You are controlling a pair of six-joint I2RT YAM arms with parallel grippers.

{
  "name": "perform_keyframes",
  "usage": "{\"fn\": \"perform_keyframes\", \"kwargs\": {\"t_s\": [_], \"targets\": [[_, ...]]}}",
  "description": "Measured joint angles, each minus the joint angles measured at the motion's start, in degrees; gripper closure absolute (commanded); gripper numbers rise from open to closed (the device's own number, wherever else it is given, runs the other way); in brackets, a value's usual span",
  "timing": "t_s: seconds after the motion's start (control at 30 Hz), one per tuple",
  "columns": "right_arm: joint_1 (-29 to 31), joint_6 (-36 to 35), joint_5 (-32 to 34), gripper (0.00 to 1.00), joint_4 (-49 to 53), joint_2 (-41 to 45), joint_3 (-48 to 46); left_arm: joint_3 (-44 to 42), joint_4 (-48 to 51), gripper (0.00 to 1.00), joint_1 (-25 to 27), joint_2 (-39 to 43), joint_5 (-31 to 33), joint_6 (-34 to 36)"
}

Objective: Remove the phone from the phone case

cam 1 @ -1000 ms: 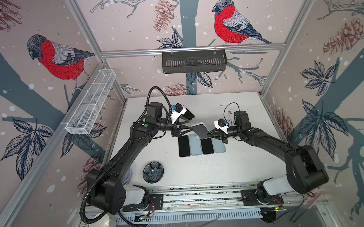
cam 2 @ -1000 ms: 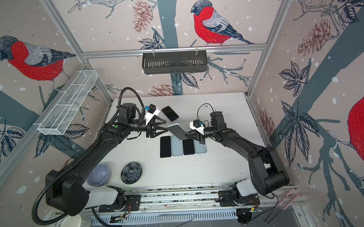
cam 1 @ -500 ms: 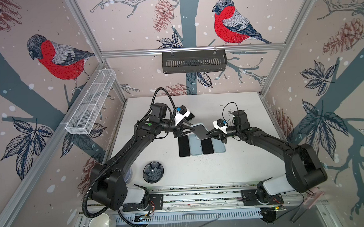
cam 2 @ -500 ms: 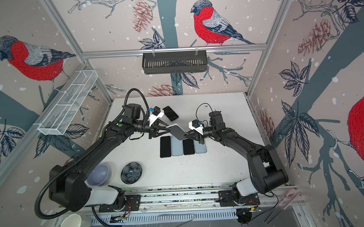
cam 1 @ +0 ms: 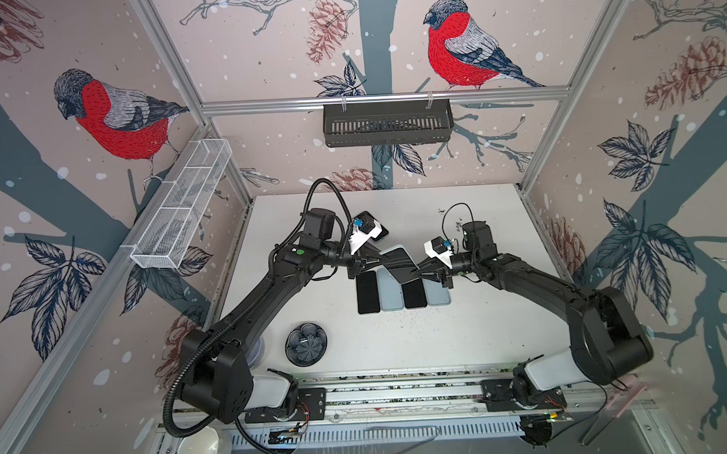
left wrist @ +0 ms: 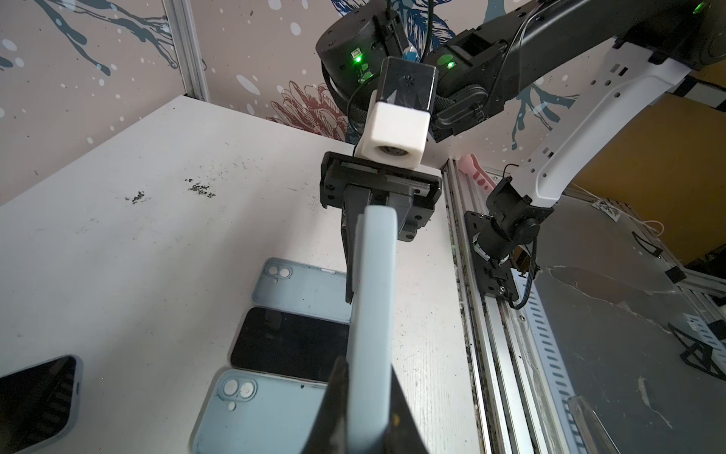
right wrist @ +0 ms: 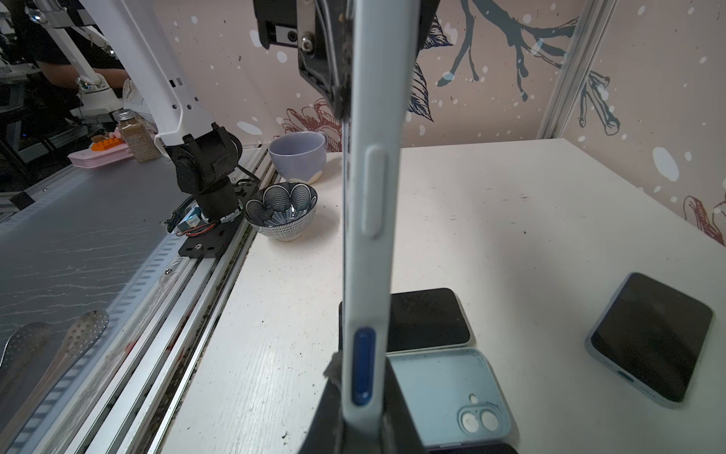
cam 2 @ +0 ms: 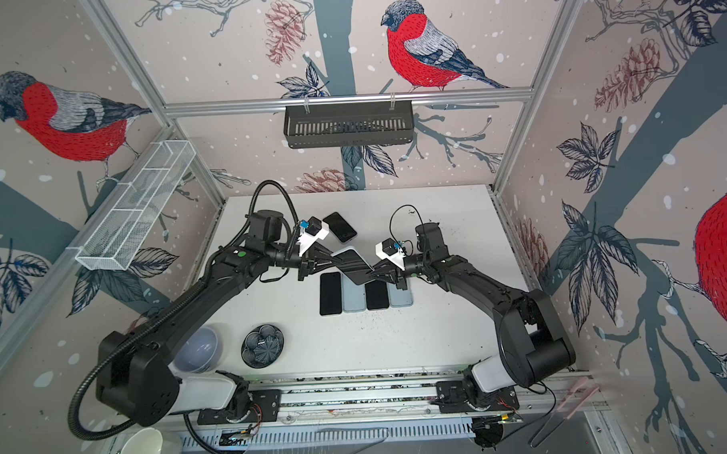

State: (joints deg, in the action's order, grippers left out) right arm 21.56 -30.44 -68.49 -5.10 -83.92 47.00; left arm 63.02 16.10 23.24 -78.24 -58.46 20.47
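Pale-blue phone case (right wrist: 369,196) edge-on in wrist views, front hidden

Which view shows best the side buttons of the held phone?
The right wrist view: the phone stands edge-on, close, with its blue button and long pale button clear. The left wrist view shows a plain edge; both top views show only its small dark face.
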Motion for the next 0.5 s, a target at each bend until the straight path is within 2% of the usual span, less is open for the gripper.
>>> {"fn": "perform_keyframes", "kwargs": {"t_s": [0.03, 0.07, 0.13, 0.17, 0.33, 0.4, 0.5], "targets": [[0.0, 0.4, 0.0, 0.82, -0.2, 0.2, -0.3, -0.3, -0.5, 1.0, 0.0, 0.2, 0.0, -0.9], [0.0, 0.9, 0.0, 0.77, -0.8, 0.4, -0.6, -0.5, -0.9, 1.0, 0.0, 0.4, 0.0, -1.7], [-0.1, 2.5, 1.6, 0.59, -4.1, 1.5, -1.8, -0.7, -2.0, 1.0, -0.2, 0.6, 0.2, -5.9], [-0.2, 4.1, 2.6, 0.55, -6.1, 2.2, -2.5, -0.7, -2.6, 1.0, -0.5, 0.7, 0.6, -8.0], [-0.9, 17.1, 11.7, 0.26, -18.3, 9.4, -8.0, -1.6, -11.3, 1.0, -3.4, 1.9, 6.2, -22.8], [-1.0, 22.6, 16.5, 0.08, -22.8, 14.3, -10.9, -2.7, -16.3, 1.0, -4.3, 3.2, 9.4, -29.7], [-1.0, 29.0, 22.4, 0.03, -27.7, 21.3, -13.6, -5.3, -24.9, 1.0, -4.4, 5.2, 13.4, -40.6]]}}
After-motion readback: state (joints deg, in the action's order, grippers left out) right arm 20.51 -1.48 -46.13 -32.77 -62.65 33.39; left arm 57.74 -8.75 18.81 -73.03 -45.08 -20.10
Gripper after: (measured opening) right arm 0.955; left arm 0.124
